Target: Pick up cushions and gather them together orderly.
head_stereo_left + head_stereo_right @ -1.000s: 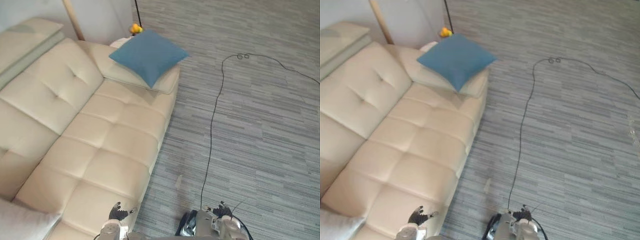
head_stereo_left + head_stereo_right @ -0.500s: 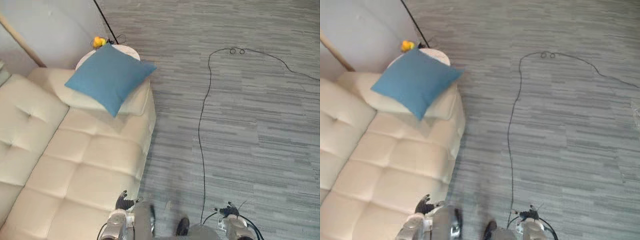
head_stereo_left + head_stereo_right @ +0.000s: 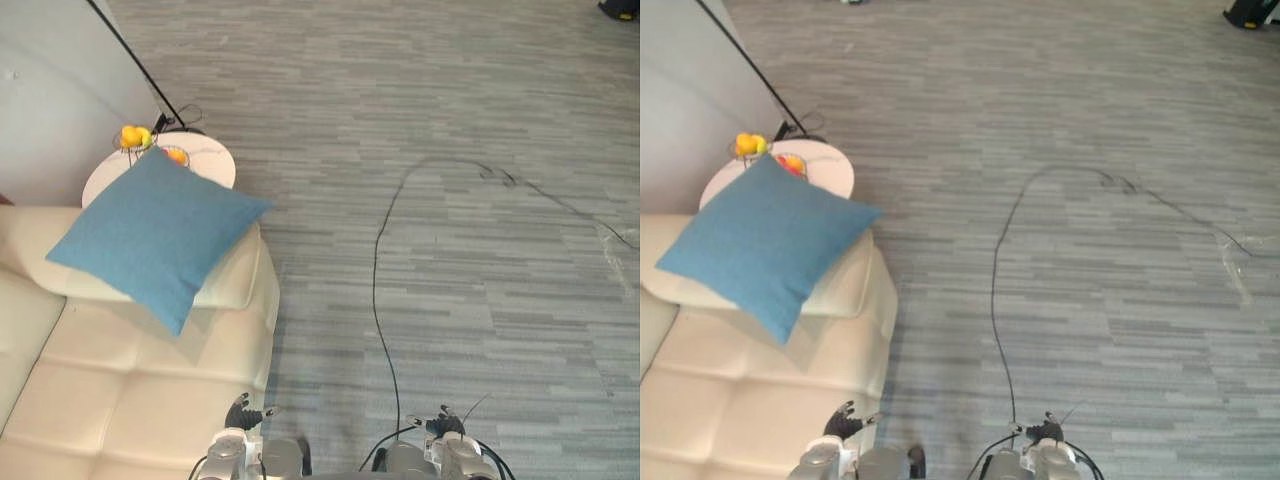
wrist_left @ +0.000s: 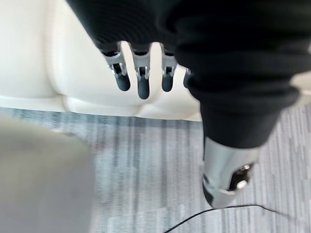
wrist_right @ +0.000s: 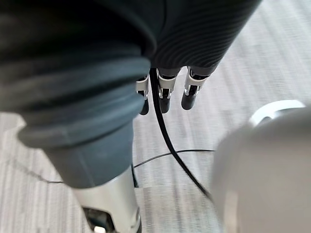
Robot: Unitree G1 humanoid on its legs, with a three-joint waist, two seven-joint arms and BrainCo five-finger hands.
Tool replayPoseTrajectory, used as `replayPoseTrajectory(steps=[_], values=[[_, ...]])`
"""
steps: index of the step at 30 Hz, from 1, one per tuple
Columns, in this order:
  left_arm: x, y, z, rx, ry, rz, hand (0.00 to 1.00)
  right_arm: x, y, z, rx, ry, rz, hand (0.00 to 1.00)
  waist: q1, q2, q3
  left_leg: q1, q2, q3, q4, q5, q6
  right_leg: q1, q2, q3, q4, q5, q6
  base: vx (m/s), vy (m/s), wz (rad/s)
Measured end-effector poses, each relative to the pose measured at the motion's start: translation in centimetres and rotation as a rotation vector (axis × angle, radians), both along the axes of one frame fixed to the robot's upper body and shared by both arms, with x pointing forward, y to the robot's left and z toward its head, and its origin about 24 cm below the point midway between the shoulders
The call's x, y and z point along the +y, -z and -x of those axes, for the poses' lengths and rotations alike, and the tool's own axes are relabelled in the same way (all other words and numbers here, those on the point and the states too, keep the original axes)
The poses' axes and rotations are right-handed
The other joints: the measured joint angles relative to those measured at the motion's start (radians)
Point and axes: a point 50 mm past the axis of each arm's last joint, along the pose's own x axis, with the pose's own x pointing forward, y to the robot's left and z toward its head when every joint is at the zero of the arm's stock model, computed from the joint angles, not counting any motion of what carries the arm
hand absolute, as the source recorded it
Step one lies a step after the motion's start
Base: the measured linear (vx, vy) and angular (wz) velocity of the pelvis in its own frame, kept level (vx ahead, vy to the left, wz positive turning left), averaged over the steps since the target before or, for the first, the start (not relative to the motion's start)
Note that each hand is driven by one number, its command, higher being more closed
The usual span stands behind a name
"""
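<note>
Cream sofa [image 3: 150,390] on grey carpet [image 3: 480,270]: blue cushion [image 3: 155,235] lies diag. on its armrest [image 3: 235,285], ahead of left robot hand [image 3: 240,413], nearer than right robot hand [image 3: 440,425]; both w/ fingers straight, seemingly empty.

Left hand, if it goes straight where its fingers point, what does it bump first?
Most likely the cream sofa: the left hand points its straight fingers at the sofa's front edge, with nothing in between. How far off it is, I cannot tell.

Sofa [image 3: 120,400] off the left and bottom edges; side table [image 3: 210,165] half behind the blue cushion [image 3: 150,235].
</note>
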Motion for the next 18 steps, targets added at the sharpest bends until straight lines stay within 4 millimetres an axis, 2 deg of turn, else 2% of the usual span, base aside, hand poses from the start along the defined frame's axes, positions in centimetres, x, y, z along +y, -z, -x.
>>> replayPoseTrajectory(steps=[1,2,3,4,5,6,7,8,9,10,11,12,14,15,17,18], values=[[0.0,0.0,0.0,0.003,0.004,0.000,0.00,-0.2,-0.2,-0.2,-0.014,0.008,0.002,0.00,-0.010,0.004,0.000,0.003,0.010,-0.018,0.000,-0.003,-0.005,-0.021,0.009,0.022,-0.057,0.012,0.002,0.37,-0.241,0.66],[0.0,0.1,0.2,0.008,0.006,-0.003,0.00,-0.6,-0.3,-0.2,-0.023,0.010,0.014,0.00,-0.017,-0.002,-0.004,0.012,0.019,-0.037,0.001,-0.011,-0.023,-0.033,0.023,0.063,-0.191,0.075,0.014,0.39,-0.260,0.88],[0.5,0.3,0.7,0.025,0.011,-0.016,0.00,-0.8,0.1,1.1,0.007,0.019,0.018,0.00,-0.017,-0.029,-0.020,0.032,0.006,-0.072,0.013,-0.042,-0.074,-0.027,0.013,0.115,-0.352,0.260,-0.003,0.40,-0.290,0.86],[0.1,0.5,1.1,0.041,0.008,-0.006,0.00,-1.1,0.0,1.2,0.006,0.031,0.018,0.00,-0.016,-0.013,-0.022,0.042,0.026,-0.098,0.021,-0.064,-0.107,-0.030,0.021,0.110,-0.299,0.259,-0.013,0.40,-0.305,0.75],[-0.6,0.7,1.6,0.053,-0.011,0.015,0.00,-2.0,-0.1,1.2,0.012,0.027,0.044,0.00,-0.008,0.017,-0.037,0.037,0.057,-0.123,0.049,-0.062,-0.122,-0.026,0.035,0.081,-0.250,0.224,-0.025,0.36,-0.312,0.50],[-0.8,0.8,1.8,0.053,-0.014,0.020,0.00,-2.2,-0.1,1.2,0.015,0.026,0.051,0.00,-0.004,0.021,-0.051,-0.006,0.064,-0.138,0.125,-0.050,-0.144,-0.022,0.035,0.058,-0.244,0.176,-0.038,0.35,-0.290,0.45],[-0.9,0.7,1.6,0.045,-0.019,0.025,0.00,-2.3,-0.2,1.1,0.011,0.026,0.053,0.00,-0.004,0.029,-0.050,-0.039,0.068,-0.144,0.196,-0.040,-0.161,-0.015,0.034,0.042,-0.239,0.164,-0.047,0.34,-0.293,0.49],[-0.9,0.6,1.4,0.039,-0.029,0.028,0.00,-2.2,-0.2,1.1,0.008,0.025,0.053,0.00,-0.008,0.037,-0.047,-0.090,0.077,-0.142,0.295,-0.017,-0.199,0.004,0.032,0.017,-0.247,0.151,-0.053,0.31,-0.277,0.69],[-0.9,0.6,1.4,0.037,-0.050,0.037,0.00,-2.2,-0.1,1.6,0.019,0.034,0.046,0.00,-0.008,0.040,-0.041,-0.191,0.104,-0.111,0.470,0.053,-0.223,0.063,0.033,-0.025,-0.291,0.144,-0.064,0.37,-0.277,0.86],[-0.9,0.6,1.4,0.032,-0.052,0.038,0.00,-1.9,0.2,1.9,0.031,0.049,0.033,0.00,-0.002,0.043,-0.040,-0.238,0.146,-0.026,0.564,0.040,-0.203,0.136,0.038,-0.061,-0.349,0.147,-0.072,0.28,-0.189,0.73],[-0.9,0.6,1.3,0.027,-0.050,0.037,0.00,-1.9,0.3,2.3,0.042,0.052,0.032,0.00,-0.002,0.042,-0.040,-0.248,0.155,0.005,0.574,0.032,-0.190,0.161,0.038,-0.072,-0.369,0.147,-0.072,0.26,-0.137,0.69],[-0.9,0.4,1.1,0.019,-0.045,0.035,0.00,-1.9,0.3,2.4,0.043,0.056,0.033,0.00,-0.002,0.039,-0.039,-0.275,0.167,0.096,0.565,0.008,-0.148,0.222,0.032,-0.111,-0.421,0.149,-0.073,0.23,-0.106,0.68],[-1.0,0.4,1.0,0.013,-0.036,0.033,0.00,-2.0,0.3,2.3,0.038,0.063,0.034,0.00,-0.003,0.039,-0.039,-0.306,0.152,0.177,0.448,0.002,-0.132,0.263,0.025,-0.160,-0.473,0.154,-0.064,0.22,-0.054,0.72],[-1.0,0.3,0.9,0.010,-0.024,0.031,0.00,-2.0,0.2,2.2,0.035,0.064,0.035,0.00,-0.004,0.039,-0.040,-0.319,0.129,0.213,0.301,0.021,-0.117,0.281,0.023,-0.193,-0.501,0.160,-0.054,0.24,0.035,0.78],[-1.1,0.3,0.4,0.009,0.001,0.026,0.00,-2.0,0.2,1.9,0.030,0.066,0.035,0.00,-0.003,0.039,-0.040,-0.323,0.095,0.298,0.070,0.155,-0.107,0.313,0.023,-0.253,-0.537,0.164,-0.034,0.23,0.081,0.79],[-1.2,0.3,0.4,0.011,0.004,0.026,0.00,-2.0,0.2,1.9,0.031,0.068,0.034,0.00,-0.003,0.039,-0.040,-0.319,0.091,0.319,0.028,0.202,-0.097,0.323,0.023,-0.265,-0.544,0.164,-0.025,0.26,0.129,0.76]])
